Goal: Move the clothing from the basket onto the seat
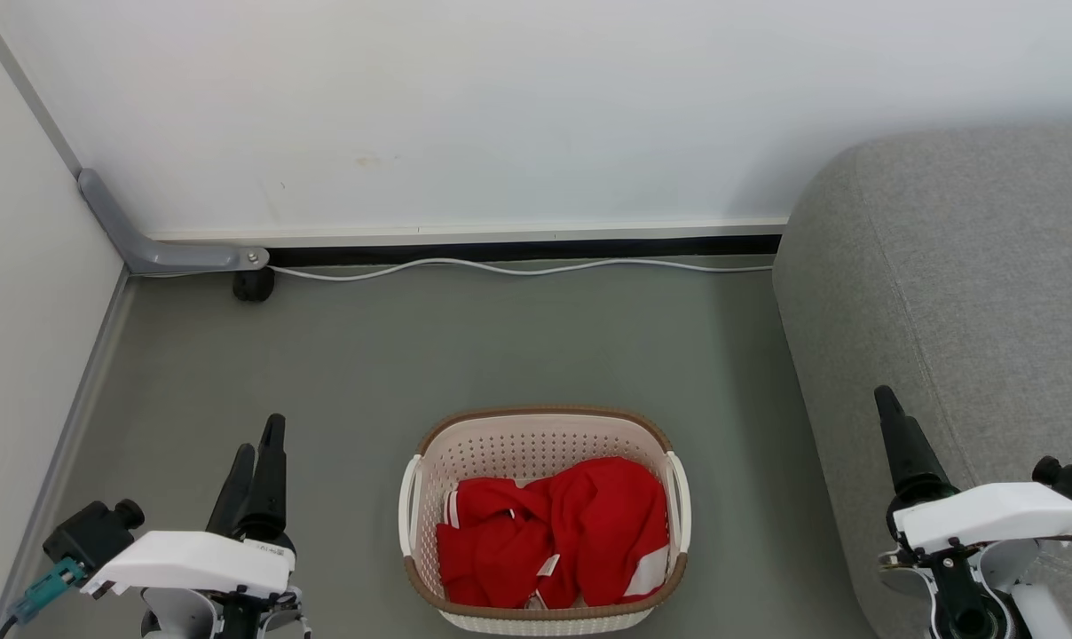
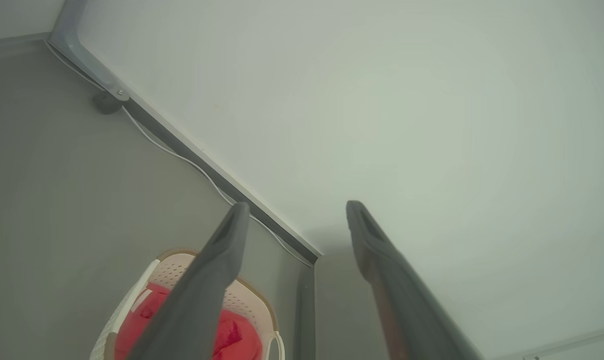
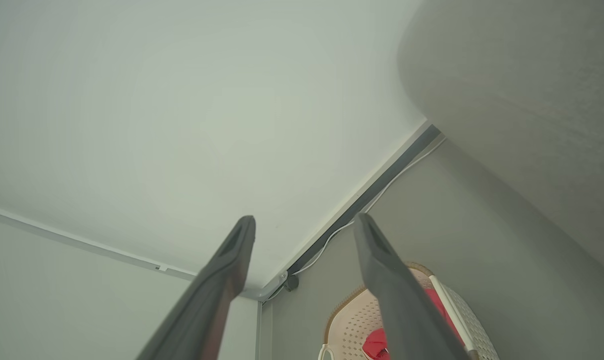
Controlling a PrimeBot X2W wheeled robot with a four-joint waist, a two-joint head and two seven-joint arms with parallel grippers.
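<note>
Overhead, red clothing lies heaped inside the basket on the floor, beside the grey sofa. Wrist views add: left gripper and right gripper spread wide, holding nothing.

Clothing is piled in the basket, which sits on the floor. Seat off to its right, cable along the wall behind.

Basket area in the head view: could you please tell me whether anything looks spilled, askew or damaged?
Nothing stands out. The basket stands upright on the floor with the red clothing crumpled inside, none spilled. A white cable lies slack along the wall.
</note>
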